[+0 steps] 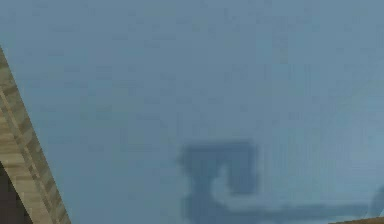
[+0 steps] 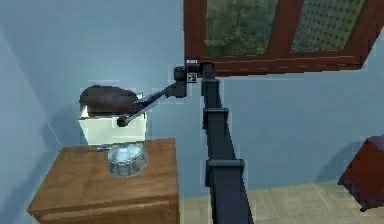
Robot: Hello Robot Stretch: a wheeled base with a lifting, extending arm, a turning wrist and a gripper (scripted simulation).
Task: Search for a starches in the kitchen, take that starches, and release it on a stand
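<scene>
In the arm side view a brown rounded lump (image 2: 108, 98), loaf-like or potato-like, lies on top of a white box (image 2: 108, 130). The box stands at the back of a wooden stand (image 2: 100, 190). My arm (image 2: 222, 150) rises from the bottom edge, and the gripper (image 2: 128, 119) reaches left and down from it, its fingers ending right by the brown lump and the box's top. I cannot tell whether the gripper holds anything.
A clear glass bowl (image 2: 127, 158) sits on the stand in front of the box. A red-framed window (image 2: 280, 35) is set in the blue wall behind. A dark red cabinet (image 2: 365, 175) stands at the right edge. In the forward view a wooden edge (image 1: 20, 150) meets a blue wall (image 1: 200, 70).
</scene>
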